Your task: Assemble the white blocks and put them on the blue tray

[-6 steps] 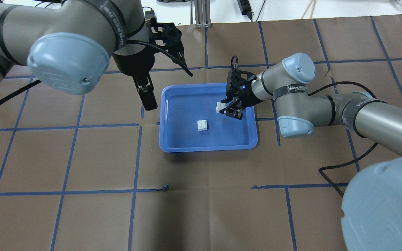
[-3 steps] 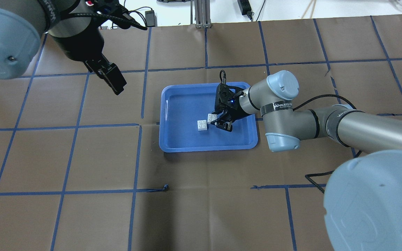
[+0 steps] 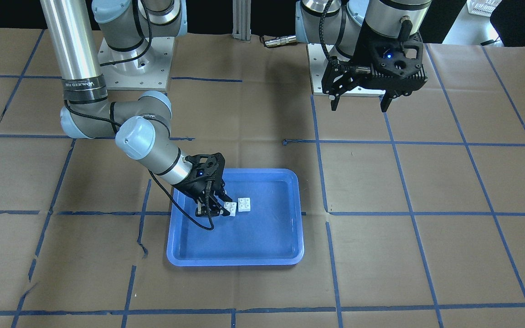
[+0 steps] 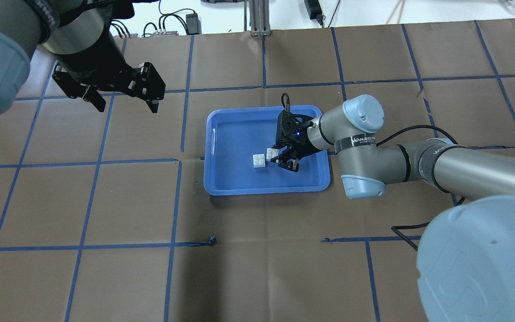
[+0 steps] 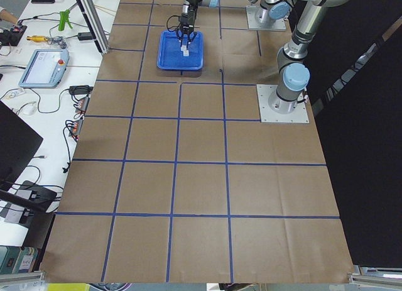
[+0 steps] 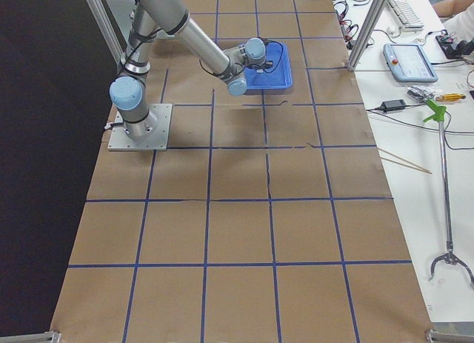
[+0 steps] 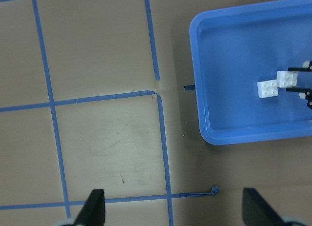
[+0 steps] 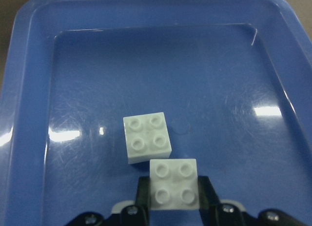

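Front: brown paper table (image 3: 426,182), blue tape grid (image 3: 394,142). I see right gripper (image 3: 219,207) clamped on one white block (image 3: 231,209) inside blue tray (image 3: 235,263), just beside the loose block (image 3: 244,204) lying there. Overhead: left gripper (image 4: 128,109) spread wide, empty, well apart. Left side: cluttered bench (image 5: 44,68) beyond table.

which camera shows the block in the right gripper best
The right wrist view: the held block fills the foreground, its studs clear, with fingers on both sides. The overhead, front and left wrist views show it small; the side views barely show it.
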You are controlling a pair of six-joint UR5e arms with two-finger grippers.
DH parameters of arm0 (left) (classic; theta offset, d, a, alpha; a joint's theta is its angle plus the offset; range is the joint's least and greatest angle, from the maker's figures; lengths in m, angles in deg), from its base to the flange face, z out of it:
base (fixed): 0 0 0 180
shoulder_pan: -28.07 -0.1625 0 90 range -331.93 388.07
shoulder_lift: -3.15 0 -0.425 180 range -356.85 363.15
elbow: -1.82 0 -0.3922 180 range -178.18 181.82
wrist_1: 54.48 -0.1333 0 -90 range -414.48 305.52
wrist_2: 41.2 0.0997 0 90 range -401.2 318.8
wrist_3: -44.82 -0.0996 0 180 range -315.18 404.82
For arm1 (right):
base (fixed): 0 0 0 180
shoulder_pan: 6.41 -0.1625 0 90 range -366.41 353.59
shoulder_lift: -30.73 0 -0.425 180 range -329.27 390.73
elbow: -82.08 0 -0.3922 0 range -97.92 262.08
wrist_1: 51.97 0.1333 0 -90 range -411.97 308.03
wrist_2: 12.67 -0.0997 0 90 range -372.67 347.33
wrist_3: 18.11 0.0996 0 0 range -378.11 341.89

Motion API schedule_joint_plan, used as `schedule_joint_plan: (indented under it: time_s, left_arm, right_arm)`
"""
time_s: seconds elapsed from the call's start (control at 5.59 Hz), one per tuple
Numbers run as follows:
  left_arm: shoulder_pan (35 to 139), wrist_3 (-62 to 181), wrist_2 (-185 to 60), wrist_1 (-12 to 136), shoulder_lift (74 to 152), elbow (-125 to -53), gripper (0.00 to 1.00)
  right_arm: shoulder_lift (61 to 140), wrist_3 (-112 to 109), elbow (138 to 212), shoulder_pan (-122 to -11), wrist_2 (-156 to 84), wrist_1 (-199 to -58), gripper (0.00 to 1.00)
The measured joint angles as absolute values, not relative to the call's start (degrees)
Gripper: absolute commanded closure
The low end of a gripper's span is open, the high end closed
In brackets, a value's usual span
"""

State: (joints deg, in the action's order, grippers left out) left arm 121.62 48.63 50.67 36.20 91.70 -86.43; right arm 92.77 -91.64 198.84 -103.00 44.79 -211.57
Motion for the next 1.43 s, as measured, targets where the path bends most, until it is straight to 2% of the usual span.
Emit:
schedule_joint_plan:
  time_s: [1.43]
  left_arm:
    - [118.52, 49.16, 48.58, 37.72, 92.21, -86.27, 0.01]
  right_arm:
    - [93.01, -91.14, 199.73, -103.35, 44.04, -211.95, 0.80]
